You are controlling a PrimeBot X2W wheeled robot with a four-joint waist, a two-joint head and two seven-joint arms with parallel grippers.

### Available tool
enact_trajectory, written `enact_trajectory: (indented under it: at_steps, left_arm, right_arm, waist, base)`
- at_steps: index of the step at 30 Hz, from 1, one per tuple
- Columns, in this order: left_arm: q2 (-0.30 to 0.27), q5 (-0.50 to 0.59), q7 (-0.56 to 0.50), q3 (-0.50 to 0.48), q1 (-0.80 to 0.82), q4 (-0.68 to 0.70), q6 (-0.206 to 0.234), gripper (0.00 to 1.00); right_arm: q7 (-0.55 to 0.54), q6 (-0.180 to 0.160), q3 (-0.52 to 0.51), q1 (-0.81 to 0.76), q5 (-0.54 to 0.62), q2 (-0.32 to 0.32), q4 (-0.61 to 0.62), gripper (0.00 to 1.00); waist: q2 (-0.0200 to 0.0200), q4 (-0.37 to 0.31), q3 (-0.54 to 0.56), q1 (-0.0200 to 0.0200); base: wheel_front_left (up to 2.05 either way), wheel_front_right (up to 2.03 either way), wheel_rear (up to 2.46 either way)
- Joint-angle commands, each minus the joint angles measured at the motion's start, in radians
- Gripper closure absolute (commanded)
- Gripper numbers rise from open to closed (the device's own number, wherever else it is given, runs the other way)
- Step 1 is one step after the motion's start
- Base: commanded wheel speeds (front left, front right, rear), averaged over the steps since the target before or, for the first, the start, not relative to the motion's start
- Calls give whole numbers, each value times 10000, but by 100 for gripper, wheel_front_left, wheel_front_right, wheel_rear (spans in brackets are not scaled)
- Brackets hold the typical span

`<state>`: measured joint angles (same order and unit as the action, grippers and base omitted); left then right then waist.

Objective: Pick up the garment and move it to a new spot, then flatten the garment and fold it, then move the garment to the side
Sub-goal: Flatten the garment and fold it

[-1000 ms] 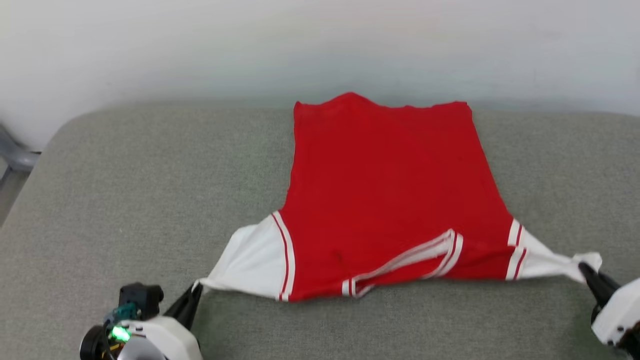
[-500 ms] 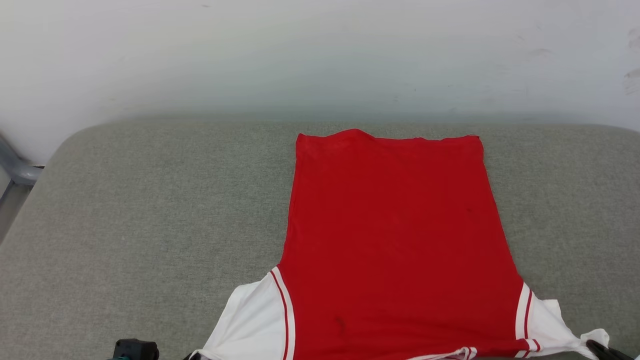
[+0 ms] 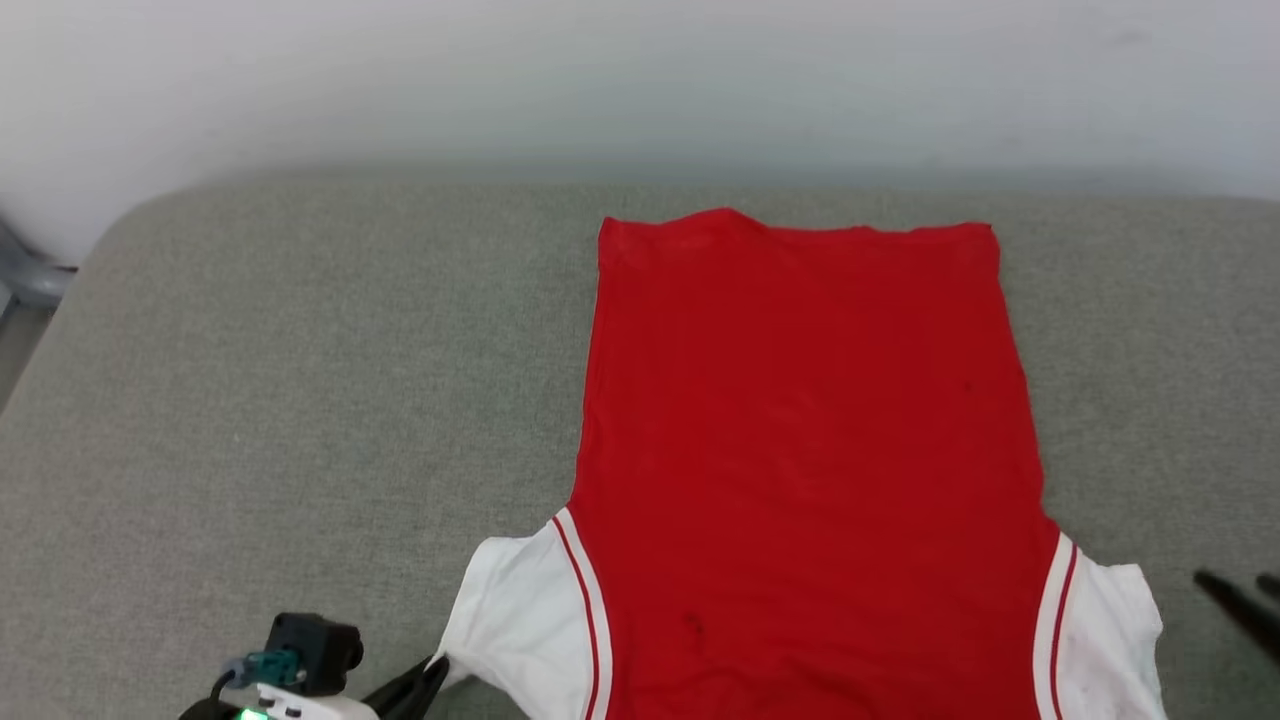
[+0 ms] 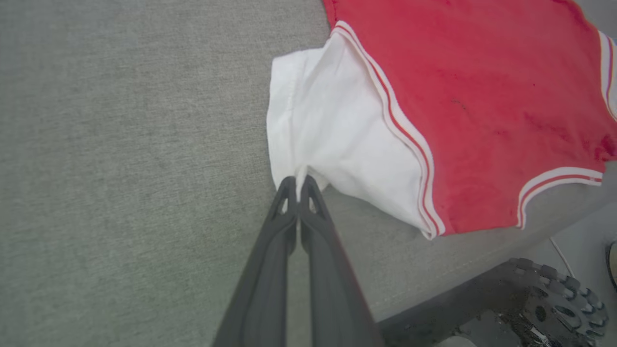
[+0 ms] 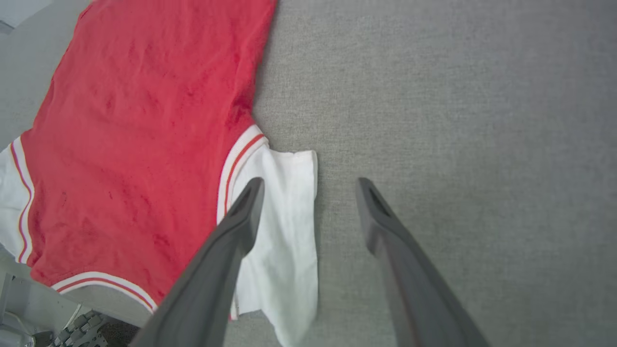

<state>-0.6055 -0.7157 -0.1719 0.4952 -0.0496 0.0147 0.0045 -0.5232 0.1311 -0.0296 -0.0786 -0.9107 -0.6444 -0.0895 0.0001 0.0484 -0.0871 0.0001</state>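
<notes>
The garment (image 3: 800, 450), red with white short sleeves, lies spread flat on the grey padded surface (image 3: 300, 400), its hem at the far side. My left gripper (image 3: 425, 682) at the lower left is shut on the tip of the left white sleeve (image 4: 328, 135); in the left wrist view the left gripper (image 4: 296, 180) pinches a bunch of that cloth. My right gripper (image 3: 1232, 580) is open just right of the right sleeve (image 3: 1110, 630). In the right wrist view the right gripper (image 5: 309, 182) straddles the sleeve's outer edge (image 5: 284, 231) and holds nothing.
A white wall (image 3: 640, 80) runs behind the padded surface. Its rounded left corner (image 3: 110, 230) drops toward a grey pipe (image 3: 25, 285). The near edge and part of the robot's base (image 4: 540, 303) lie below the collar end.
The right gripper has opened and let go of the right sleeve, which now lies loose and flatter. The left gripper still pinches the left sleeve. The head camera has shifted.
</notes>
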Motion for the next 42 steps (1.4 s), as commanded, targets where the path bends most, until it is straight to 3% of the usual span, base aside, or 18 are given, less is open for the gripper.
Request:
enact_trajectory:
  at_steps: [1,5,11,17,20,26,32,42]
  left_arm:
    - [-142,-22,-258,-5,176,391,75,100]
    - [-551,12,-1102,111,263,1557,211,100]
    - [-864,253,-1925,226,707,3078,404,100]
    - [-992,453,-2696,495,1199,4059,419,100]
    - [-847,708,-2878,643,1573,4635,462,100]
    - [-581,925,-2749,787,1913,4933,359,100]
    - [-349,985,-2522,866,2193,4948,231,100]
    - [-77,1026,-2197,940,2462,4800,121,100]
  right_arm:
    - [-370,-8,-240,346,-86,-94,261,0]
    - [-1626,-8,-884,1434,139,-156,881,0]
    - [-3674,-8,-1279,4038,909,242,1000,0]
    - [-5180,-8,-1417,6835,2256,820,78,0]
    - [-5876,-8,-1736,8668,3585,1169,-975,0]
    - [-6388,-8,-2231,10172,5108,1270,-1929,0]
    - [-6529,-8,-2649,10982,5914,1354,-2359,0]
    - [-6767,-8,-2376,10784,6569,1587,-2706,0]
  waist:
    - [-1,135,-458,-1]
    - [-1,424,-1298,-1]
    - [-1,1013,-2601,-1]
    - [-1,1669,-3606,-1]
    - [-1,2164,-4225,-1]
    - [-1,2638,-4855,-1]
    - [-1,2916,-5269,-1]
    - [-1,3204,-5623,-1]
  base:
    - [0,0,0]
    - [0,0,0]
    - [0,0,0]
    - [0,0,0]
    - [0,0,0]
    - [0,0,0]
    - [0,0,0]
    - [0,0,0]
